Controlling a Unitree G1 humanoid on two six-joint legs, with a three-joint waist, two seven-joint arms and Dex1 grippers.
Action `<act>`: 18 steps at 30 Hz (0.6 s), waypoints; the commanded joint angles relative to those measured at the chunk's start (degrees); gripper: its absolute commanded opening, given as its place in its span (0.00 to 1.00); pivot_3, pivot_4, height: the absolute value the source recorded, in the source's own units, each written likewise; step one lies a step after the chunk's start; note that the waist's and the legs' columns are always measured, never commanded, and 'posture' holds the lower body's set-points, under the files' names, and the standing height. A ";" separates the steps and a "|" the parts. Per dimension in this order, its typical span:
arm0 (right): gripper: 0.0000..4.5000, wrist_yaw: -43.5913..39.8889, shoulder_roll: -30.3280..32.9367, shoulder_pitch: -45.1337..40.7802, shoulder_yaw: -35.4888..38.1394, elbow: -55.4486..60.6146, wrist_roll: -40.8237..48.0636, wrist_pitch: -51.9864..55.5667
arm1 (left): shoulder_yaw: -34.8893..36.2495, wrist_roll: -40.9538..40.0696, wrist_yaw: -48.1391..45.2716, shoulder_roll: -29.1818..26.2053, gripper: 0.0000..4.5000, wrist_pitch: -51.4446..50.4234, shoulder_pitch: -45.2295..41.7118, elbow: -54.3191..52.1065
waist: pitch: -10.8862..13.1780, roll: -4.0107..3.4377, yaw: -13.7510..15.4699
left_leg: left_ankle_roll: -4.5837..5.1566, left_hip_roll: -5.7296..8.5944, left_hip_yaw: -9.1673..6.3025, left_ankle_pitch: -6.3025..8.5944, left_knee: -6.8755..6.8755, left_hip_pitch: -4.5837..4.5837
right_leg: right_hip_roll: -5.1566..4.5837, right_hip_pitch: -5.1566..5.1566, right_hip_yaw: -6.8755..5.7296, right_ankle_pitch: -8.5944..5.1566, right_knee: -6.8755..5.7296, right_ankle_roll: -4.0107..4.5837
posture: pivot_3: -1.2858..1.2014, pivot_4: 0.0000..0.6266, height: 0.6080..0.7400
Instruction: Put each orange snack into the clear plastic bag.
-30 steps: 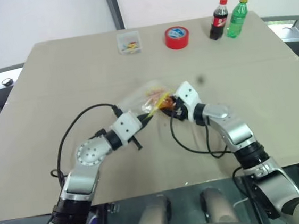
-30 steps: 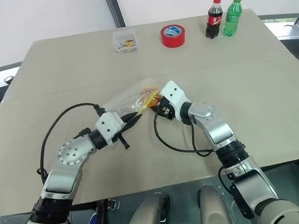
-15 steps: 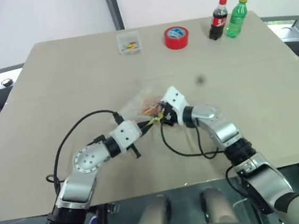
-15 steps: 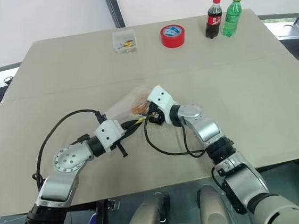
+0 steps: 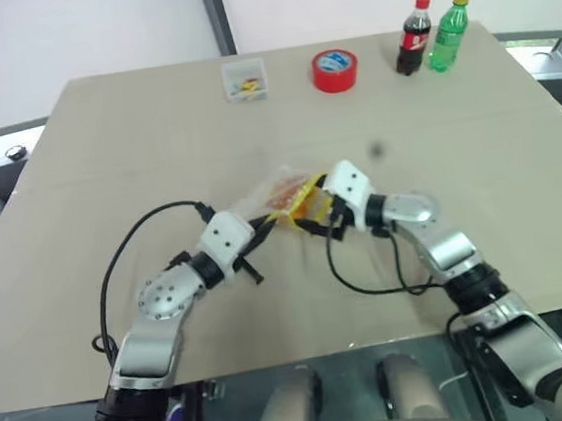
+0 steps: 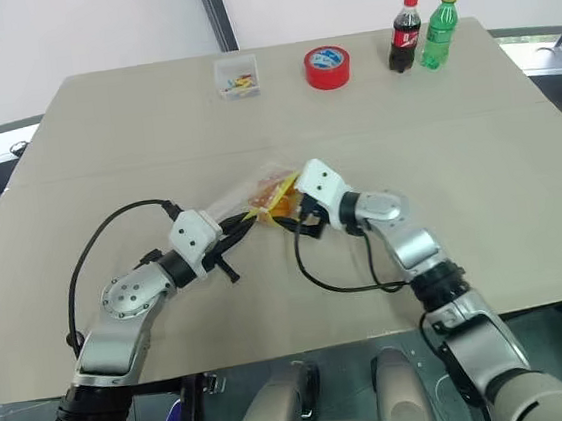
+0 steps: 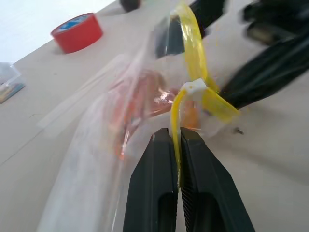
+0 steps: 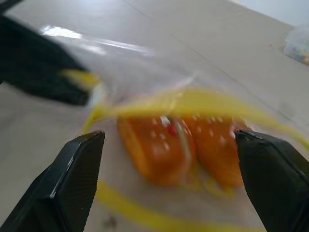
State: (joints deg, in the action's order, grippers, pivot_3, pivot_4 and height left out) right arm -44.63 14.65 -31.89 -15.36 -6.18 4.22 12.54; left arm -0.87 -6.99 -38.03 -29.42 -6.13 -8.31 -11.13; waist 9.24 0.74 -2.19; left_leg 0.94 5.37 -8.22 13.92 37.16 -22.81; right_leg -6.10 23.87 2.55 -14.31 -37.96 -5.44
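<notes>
Right gripper [image 8: 169, 159] now released, backed from the orange snacks [image 8: 188, 145]; left gripper [image 7: 176, 145] clenches the clear plastic bag [image 7: 96, 145].

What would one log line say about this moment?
left tool: shut on clear plastic bag | right tool: open | orange snacks: both inside bag

Lit evenly and brightly from overhead, with only soft, faint shadows lying under the arms on the tan table [image 5: 105, 159] in the head views and no harsh glare anywhere. Blurring heavily in the right wrist view, where the clear plastic bag [image 8: 159, 82] and the orange snacks [image 8: 159, 145] are smearing into streaks. Staying sharper in the left wrist view along the yellow seal strip [image 7: 193, 63], while softening toward the red tape roll [image 7: 77, 33] in the upper left of the frame.
</notes>
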 commanded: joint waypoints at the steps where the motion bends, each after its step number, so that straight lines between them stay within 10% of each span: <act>1: 0.99 0.70 2.94 1.63 1.58 6.67 -0.71 -0.88 | 1.93 -2.26 0.69 0.64 0.00 -0.97 -1.56 -0.65 | 0.00 0.00 -0.20 | 0.00 -0.02 0.01 0.00 0.00 0.01 | 0.02 0.01 0.00 0.00 0.00 0.00 | 0.52 0.24 1.00; 14: 0.99 20.76 4.94 -6.72 -6.29 -19.50 -24.13 -25.61 | 2.51 -5.99 -2.19 -0.49 0.00 -1.91 -2.70 -1.69 | -0.01 0.03 -0.21 | -0.02 -0.04 0.13 -0.01 -0.01 0.06 | 0.05 0.01 0.08 0.00 -0.01 0.00 | 0.52 0.24 1.00; 18: 0.72 21.89 3.43 -9.04 -5.57 -24.64 -23.80 -29.89 | 2.74 -6.43 -2.22 -0.89 0.00 -2.18 -2.35 -2.54 | -0.01 0.03 -0.17 | -0.02 -0.03 0.13 -0.01 0.02 0.06 | 0.03 -0.04 0.09 0.00 0.02 0.01 | 0.52 0.24 1.00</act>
State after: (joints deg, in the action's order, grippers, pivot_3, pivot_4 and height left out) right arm -23.64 18.45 -39.39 -21.59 -30.17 -19.79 -14.68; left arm 0.31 -12.57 -39.97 -29.74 -8.55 -10.69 -10.77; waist 9.23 0.76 -2.36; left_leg 0.92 5.34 -8.09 13.91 37.18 -22.75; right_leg -6.07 23.82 2.64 -14.30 -37.94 -5.43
